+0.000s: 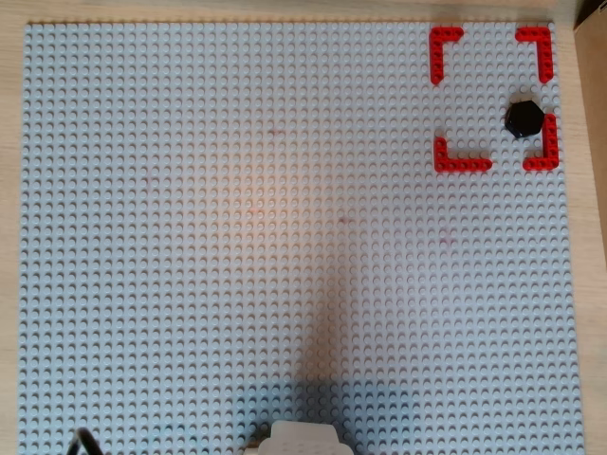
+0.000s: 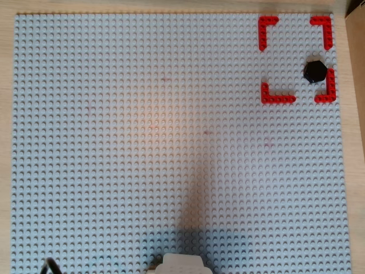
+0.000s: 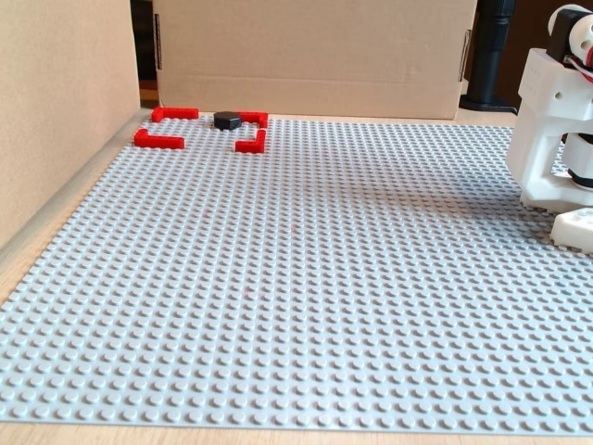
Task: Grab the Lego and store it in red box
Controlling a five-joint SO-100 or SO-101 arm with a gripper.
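Lego (image 1: 524,118) rests touching red box (image 1: 492,97) corner strip; your tool is unseen, state unknown; nudging could push it out.

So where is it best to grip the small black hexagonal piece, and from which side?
Come from above and close on two opposite flat sides of the small black hexagonal piece: it lies low and flat-topped. Its lower right edge nearly touches a red corner strip, so avoid that side.

— Surface?
— Grey studded baseplate (image 1: 237,237) filling most of both overhead views, on a light wooden table (image 3: 278,436) showing at the frame edges.
— Surroundings?
— In the fixed view, cardboard panels: one (image 3: 310,56) across the top, another (image 3: 56,102) at left. Warm light patch mid-plate.
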